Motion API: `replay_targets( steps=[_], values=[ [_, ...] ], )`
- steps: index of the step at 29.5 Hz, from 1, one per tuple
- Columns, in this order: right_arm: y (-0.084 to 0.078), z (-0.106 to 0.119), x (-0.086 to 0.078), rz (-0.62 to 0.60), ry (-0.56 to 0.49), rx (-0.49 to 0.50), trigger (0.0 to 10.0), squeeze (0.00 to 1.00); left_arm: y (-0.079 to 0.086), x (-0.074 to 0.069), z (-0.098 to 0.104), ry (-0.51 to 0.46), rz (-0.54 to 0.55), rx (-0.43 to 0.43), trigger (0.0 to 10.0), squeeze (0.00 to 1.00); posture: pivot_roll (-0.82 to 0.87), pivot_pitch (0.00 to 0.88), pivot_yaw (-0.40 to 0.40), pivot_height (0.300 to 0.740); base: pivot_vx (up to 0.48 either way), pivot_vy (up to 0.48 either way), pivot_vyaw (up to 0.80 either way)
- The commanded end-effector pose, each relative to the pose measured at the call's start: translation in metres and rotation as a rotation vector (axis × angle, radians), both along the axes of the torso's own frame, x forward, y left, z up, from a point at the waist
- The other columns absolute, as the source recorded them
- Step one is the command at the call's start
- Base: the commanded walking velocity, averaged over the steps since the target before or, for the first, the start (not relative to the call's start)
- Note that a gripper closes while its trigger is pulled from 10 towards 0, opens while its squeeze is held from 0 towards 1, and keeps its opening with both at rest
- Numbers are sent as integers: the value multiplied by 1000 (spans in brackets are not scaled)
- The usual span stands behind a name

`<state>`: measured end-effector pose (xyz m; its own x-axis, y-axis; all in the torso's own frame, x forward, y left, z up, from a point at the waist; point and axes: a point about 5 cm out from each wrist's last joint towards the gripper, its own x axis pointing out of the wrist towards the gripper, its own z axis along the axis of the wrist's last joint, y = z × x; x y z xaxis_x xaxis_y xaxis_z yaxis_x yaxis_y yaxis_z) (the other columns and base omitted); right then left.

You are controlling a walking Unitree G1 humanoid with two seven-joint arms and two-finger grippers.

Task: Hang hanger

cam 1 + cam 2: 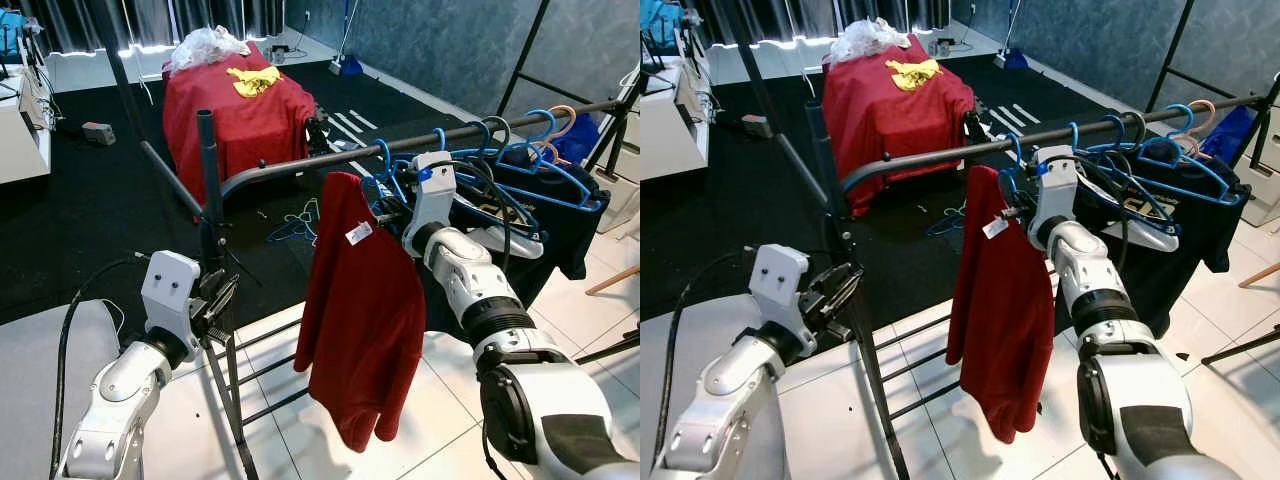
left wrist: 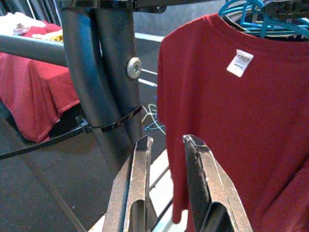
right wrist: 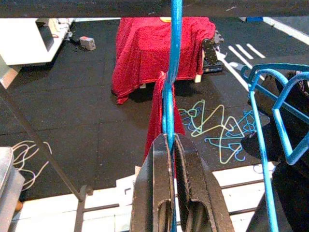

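Closest to the camera, the left gripper (image 1: 222, 298) hovers low beside the upright post (image 1: 207, 170) of the clothes rack, its two fingers (image 2: 136, 183) slightly parted and holding nothing. Further up and to the right, the right gripper (image 3: 170, 159) is pinched tight on the thin blue wire of the hanger (image 3: 174, 67), just under the hook. That hanger carries a dark red shirt (image 1: 362, 310), which hangs full length with a white tag (image 1: 358, 233) showing at the neck.

From the right wrist view, the blue wire runs straight up to the dark rail (image 1: 400, 146), and in the head views the hook (image 1: 383, 152) looks looped over it, so the hanging seems nearly done. What appears left is to let go and draw the arm back without dragging the hanger off; whether the hook sits fully on the rail I cannot tell.

Just beyond on the same rail crowd more blue hangers (image 1: 530, 160) and a black garment (image 1: 560, 225), close enough that the arm could snag them on the way out. Loose hangers (image 3: 212, 125) lie on the black mat behind the rack. Further back stands a table draped in red cloth (image 1: 240, 110) with a yellow rag (image 1: 253, 80) and white plastic (image 1: 205, 45) on top.
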<state>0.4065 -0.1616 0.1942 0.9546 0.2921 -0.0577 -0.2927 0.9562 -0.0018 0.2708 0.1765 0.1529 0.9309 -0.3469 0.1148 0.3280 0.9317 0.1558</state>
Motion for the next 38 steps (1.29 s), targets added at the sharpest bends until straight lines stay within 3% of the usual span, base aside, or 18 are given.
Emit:
replay_targets(
  steps=[1,5,6,7,14,35,37,38],
  values=[
    [-2,6,2,0,-12,-13,10000,851,3,-1,-3,17,4,19,10000,0,-7,39,-38,740,0,0,0],
    [-3,7,2,-2,-13,-15,10000,851,3,-1,-3,19,3,21,10000,0,-7,39,-38,740,0,0,0],
    [-4,8,3,-13,-15,-17,10000,184,4,-2,-3,21,3,23,10000,0,-4,51,-35,740,0,0,0],
    [-5,9,3,-20,-19,-15,10000,0,4,-3,-2,22,3,23,10000,0,0,68,-31,740,0,0,0],
    [-8,19,5,-27,-42,-5,10000,0,5,-9,-1,40,0,25,10000,0,3,109,-24,740,0,0,0],
    [-12,14,6,-37,-19,13,10000,0,11,-18,-1,72,-10,47,10000,0,41,153,-3,740,0,0,0],
    [-12,15,5,-27,-27,21,3608,0,12,-18,1,72,-13,51,10000,0,44,159,3,740,0,0,0],
    [-12,15,5,-27,-27,21,3608,0,12,-18,1,72,-13,51,10000,0,44,159,3,740,0,0,0]
  ],
)
